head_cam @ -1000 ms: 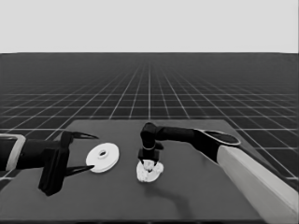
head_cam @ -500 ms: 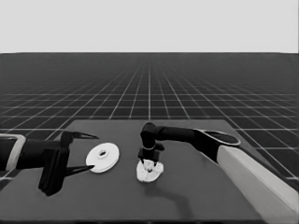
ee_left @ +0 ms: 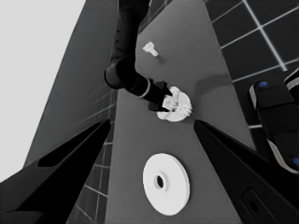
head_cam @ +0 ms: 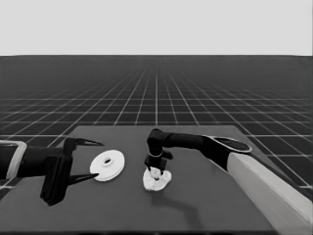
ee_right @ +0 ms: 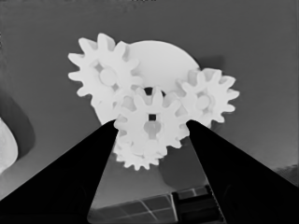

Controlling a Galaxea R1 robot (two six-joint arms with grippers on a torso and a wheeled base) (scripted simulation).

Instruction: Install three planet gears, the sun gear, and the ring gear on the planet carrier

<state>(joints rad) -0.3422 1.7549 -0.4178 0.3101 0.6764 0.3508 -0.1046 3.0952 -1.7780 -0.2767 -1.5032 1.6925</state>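
Observation:
The smaller round part lies mid-table, and in the right wrist view it carries three planet gears: one, a second, and a third half hidden. My right gripper stands over it, shut on the sun gear, which sits in among the three planet gears, just off the central hole. The larger round part lies flat to the left. My left gripper waits open beside it at the table's left end, holding nothing.
A thin white piece lies on the table beyond the right arm, far from the waiting left gripper. Dark machinery with blue lights shows past the table's edge. The right arm's pale forearm crosses the lower right.

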